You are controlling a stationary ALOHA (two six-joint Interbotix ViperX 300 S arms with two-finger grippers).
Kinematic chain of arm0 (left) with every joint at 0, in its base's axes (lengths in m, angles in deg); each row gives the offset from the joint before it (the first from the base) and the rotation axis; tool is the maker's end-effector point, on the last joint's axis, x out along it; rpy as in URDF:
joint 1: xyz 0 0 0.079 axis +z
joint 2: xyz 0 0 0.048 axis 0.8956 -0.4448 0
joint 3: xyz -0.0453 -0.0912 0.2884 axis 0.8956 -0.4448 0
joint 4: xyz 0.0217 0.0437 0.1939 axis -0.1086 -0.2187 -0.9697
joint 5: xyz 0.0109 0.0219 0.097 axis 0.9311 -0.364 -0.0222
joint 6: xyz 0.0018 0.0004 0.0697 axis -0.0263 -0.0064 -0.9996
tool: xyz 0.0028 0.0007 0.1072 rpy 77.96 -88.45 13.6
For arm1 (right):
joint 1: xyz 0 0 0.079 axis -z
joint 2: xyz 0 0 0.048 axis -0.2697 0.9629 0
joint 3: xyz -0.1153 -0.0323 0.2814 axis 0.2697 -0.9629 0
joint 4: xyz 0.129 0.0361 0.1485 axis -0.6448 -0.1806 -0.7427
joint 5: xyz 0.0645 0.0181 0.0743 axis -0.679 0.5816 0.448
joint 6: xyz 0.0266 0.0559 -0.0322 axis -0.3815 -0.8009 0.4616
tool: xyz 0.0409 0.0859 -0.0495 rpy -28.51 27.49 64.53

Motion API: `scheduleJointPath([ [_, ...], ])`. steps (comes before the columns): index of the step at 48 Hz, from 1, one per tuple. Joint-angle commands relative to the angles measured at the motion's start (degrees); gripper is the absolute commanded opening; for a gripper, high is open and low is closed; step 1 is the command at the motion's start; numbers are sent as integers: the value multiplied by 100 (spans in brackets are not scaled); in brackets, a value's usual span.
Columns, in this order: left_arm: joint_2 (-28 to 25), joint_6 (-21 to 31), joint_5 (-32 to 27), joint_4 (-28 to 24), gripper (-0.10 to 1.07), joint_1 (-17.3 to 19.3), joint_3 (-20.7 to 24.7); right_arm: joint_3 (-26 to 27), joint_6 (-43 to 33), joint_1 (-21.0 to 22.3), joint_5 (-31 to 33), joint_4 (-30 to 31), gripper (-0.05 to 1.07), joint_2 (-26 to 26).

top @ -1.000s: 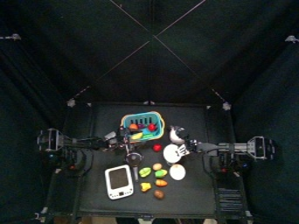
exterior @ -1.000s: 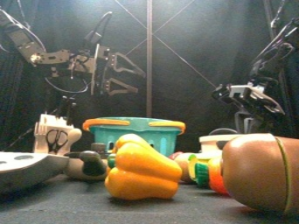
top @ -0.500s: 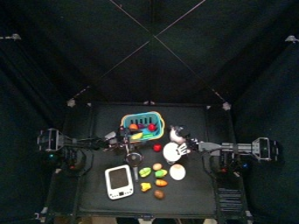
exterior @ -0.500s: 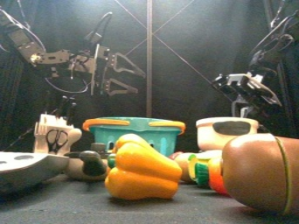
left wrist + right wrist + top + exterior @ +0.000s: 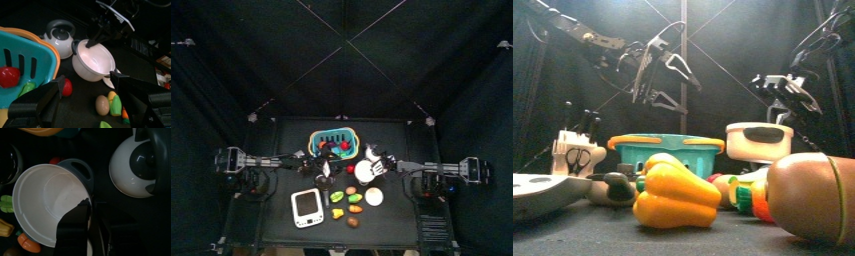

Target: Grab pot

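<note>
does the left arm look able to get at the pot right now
Probably not cleanly: the pot hangs lifted off the table in the right pincer, clamped on its rim. The left pincer is open and apart from it.

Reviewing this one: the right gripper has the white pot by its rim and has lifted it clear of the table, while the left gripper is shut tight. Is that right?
Not quite. The left gripper is wide open, its jaws spread apart, as the left wrist view shows. The rest holds: the right gripper pinches the white pot by its rim, and the front view shows it raised off the table.

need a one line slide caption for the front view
Right gripper lifts the white pot clear of the table, beside the teal basket.
</note>
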Motion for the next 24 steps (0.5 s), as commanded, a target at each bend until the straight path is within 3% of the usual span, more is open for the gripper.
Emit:
scheduleJointPath([
  [1,-132,0,-343,220,102,18,439,202,0,0,-18,62,53,-44],
  [10,-606,-9,-677,615,102,79,861,369,0,9,-9,211,53,44],
  [24,-1063,9,-1371,677,101,176,1573,431,0,44,-18,229,53,185],
])
